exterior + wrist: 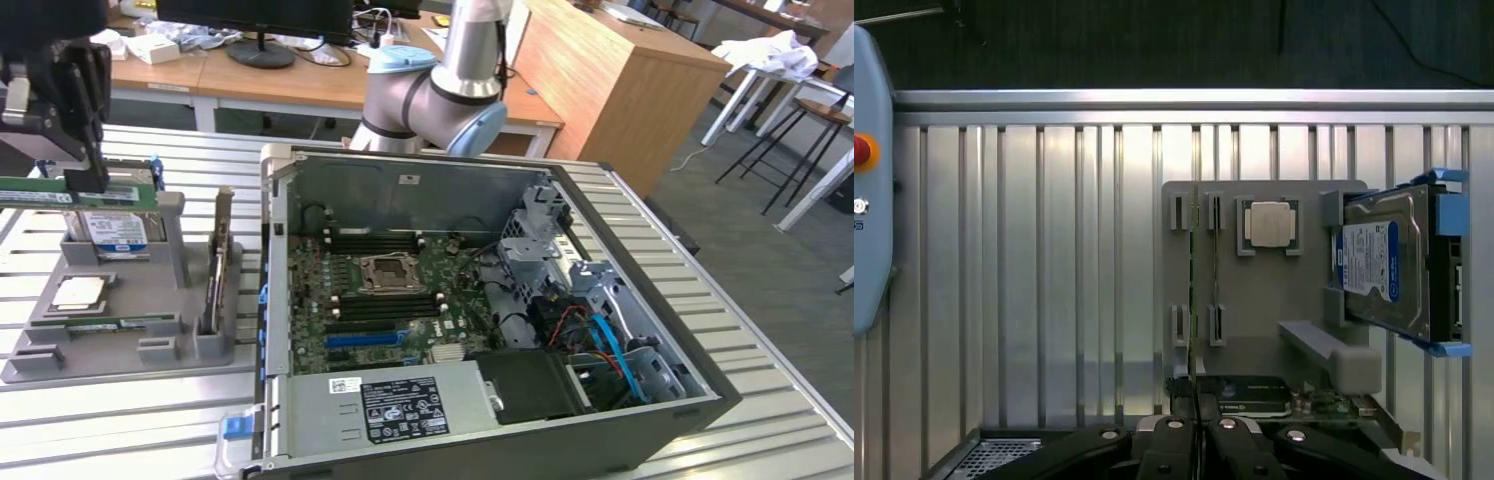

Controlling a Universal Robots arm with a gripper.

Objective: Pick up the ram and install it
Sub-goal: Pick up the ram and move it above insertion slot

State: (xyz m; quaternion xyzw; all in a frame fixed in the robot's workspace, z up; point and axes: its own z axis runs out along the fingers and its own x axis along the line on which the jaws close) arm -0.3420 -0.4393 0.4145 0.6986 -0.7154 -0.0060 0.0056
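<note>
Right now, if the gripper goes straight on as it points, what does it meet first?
Likely the grey tray, at its slots beside the processor chip; the held ram would touch first. Height unclear.

ram (pixel 60 192): end cut by edge | end effector (pixel 1196 420): body cut off | hard drive (pixel 1384 262) label: unreadable

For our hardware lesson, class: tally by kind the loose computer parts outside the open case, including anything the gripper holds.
Long green ram sticks: 2
Silver blue-labelled hard drive: 1
Square silver processor chip: 1
Upright circuit card: 1
Total: 5
</note>
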